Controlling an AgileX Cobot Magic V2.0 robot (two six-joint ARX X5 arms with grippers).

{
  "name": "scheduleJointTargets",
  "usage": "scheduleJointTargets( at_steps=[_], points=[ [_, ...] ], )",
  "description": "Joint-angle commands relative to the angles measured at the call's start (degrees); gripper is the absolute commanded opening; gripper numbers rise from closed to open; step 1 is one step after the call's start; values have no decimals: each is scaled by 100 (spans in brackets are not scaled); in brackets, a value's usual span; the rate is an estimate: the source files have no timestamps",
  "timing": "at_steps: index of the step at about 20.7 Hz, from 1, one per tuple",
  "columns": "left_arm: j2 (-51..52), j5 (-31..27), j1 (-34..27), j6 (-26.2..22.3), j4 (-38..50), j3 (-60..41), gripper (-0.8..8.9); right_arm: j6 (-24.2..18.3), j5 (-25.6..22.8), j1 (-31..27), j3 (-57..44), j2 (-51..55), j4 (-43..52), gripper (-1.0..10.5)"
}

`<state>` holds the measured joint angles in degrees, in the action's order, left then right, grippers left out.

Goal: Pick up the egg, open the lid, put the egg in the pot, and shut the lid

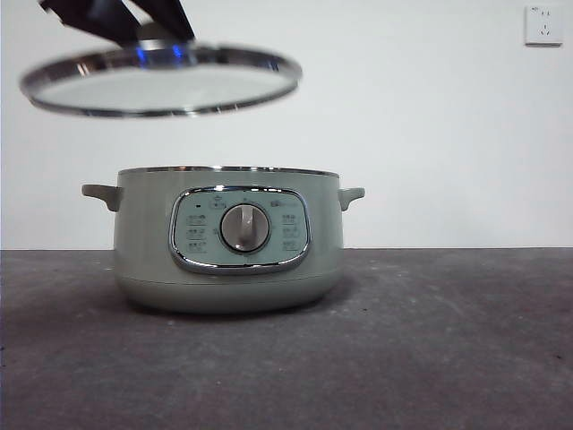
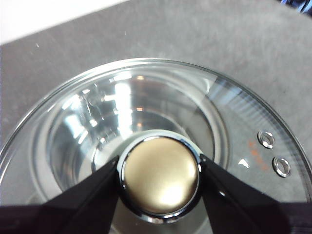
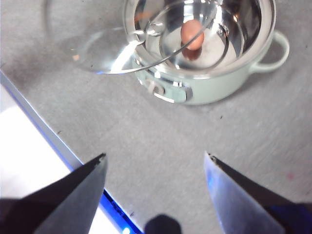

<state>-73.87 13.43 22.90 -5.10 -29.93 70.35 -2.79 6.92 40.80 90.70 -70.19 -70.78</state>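
Note:
The sage-green pot (image 1: 228, 242) stands uncovered on the dark table. The brown egg (image 3: 192, 35) lies on the shiny bottom inside the pot (image 3: 214, 83). My left gripper (image 2: 161, 176) is shut on the knob (image 2: 161, 175) of the glass lid (image 1: 161, 82), holding it tilted in the air above and to the left of the pot. In the right wrist view the lid (image 3: 97, 48) overlaps the pot's rim. My right gripper (image 3: 155, 163) hangs open and empty, high over the table in front of the pot.
A white wall with a socket (image 1: 543, 24) stands behind the table. The table's edge with a blue strip (image 3: 53, 141) runs below the right gripper. Two small vent holes (image 2: 274, 152) sit in the lid.

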Motion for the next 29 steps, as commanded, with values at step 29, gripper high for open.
scheduleJointTargets(
  at_steps=[29],
  points=[
    [-2273,-599,345,-111,793,1379,-8,1526,-400,13,-3451,3067,330,338]
  ],
)
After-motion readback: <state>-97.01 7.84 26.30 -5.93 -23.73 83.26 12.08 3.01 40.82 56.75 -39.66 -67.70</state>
